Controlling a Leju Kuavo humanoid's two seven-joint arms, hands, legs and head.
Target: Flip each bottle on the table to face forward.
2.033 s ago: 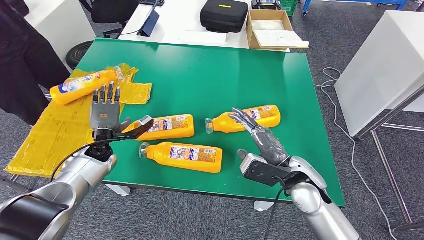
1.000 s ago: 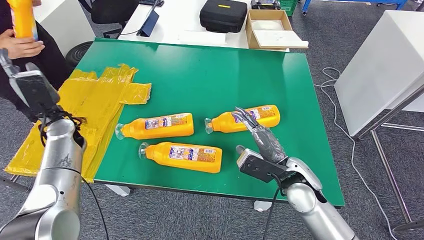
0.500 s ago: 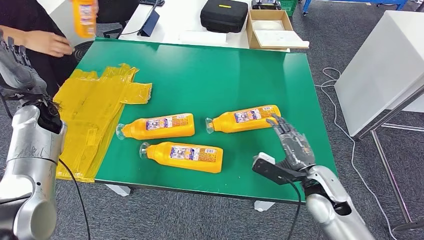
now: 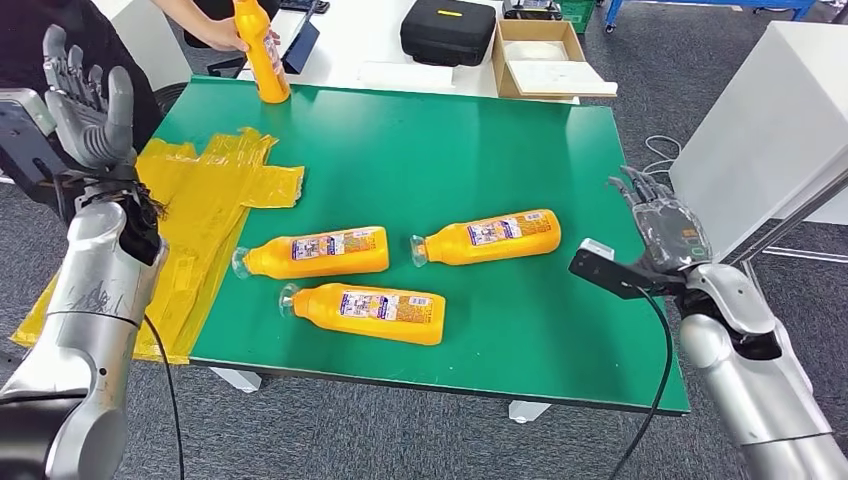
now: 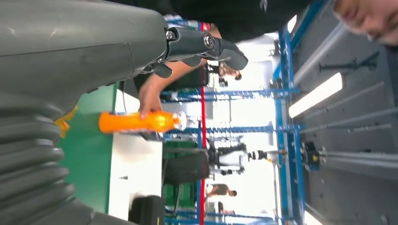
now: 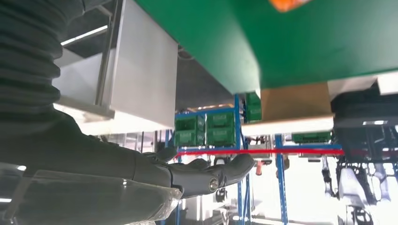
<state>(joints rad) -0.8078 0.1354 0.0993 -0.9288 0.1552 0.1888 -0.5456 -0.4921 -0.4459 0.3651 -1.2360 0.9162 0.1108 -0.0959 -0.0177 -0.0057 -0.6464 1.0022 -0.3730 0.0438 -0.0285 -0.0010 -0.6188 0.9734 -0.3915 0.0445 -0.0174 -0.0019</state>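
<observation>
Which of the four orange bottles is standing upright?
The orange bottle at the table's far left corner, which a person's hand holds. The other three lie on their sides mid-table.

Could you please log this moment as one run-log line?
left hand: raised, open | right hand: open, off table edge | three orange bottles: lying on green table | fourth bottle: upright, held by person's hand

The table (image 4: 450,150) has a smooth, matt green top. The three lying bottles (image 4: 315,252) (image 4: 365,312) (image 4: 490,237) are glossy orange plastic with printed paper-like labels, as is the upright bottle (image 4: 262,55) at the far left corner. Crinkled, shiny yellow plastic sheeting (image 4: 190,230) drapes the left edge. Both arms are brushed silver metal; the left hand (image 4: 88,105) looks matt grey, and the right hand (image 4: 668,230) is wrapped in shiny clear plastic.
</observation>
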